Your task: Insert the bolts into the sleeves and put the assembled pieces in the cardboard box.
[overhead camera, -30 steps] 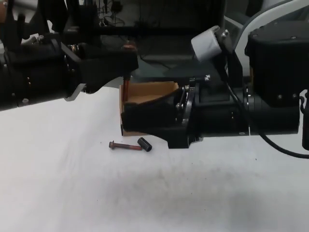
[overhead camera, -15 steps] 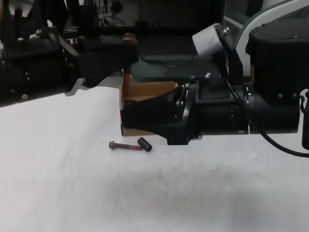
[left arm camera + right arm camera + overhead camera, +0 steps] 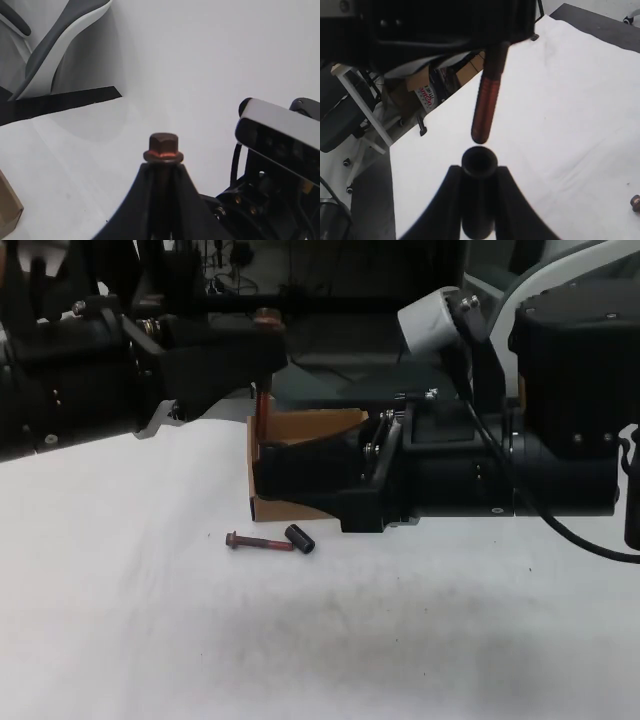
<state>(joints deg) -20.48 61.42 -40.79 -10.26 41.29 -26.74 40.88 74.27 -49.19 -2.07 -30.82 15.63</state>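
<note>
The left jaws are shut on the held bolt (image 3: 163,148), gripping its shaft just under the flange so the hex head stands clear above the two fingers; the shaft hangs down from them, threaded end lowest. The right jaws are shut on the held sleeve (image 3: 479,162), a black tube clamped upright between the two fingers with its open mouth turned up toward the bolt. In the right wrist view the bolt's tip sits just above that mouth and roughly in line with it, with a narrow gap between them, so the bolt is not inside the sleeve. In the high view the left arm comes in from the left and the right arm from the right; they meet at the cardboard box (image 3: 310,425), the bolt's shaft showing against the box's left edge and the right arm's fingers lying across its front wall. Nearer the camera, on the white bench (image 3: 150,640), lie a loose bolt (image 3: 258,540) and a loose sleeve (image 3: 300,538); the bolt's tip points at the sleeve, just beside it, and I cannot tell whether they touch.
</note>
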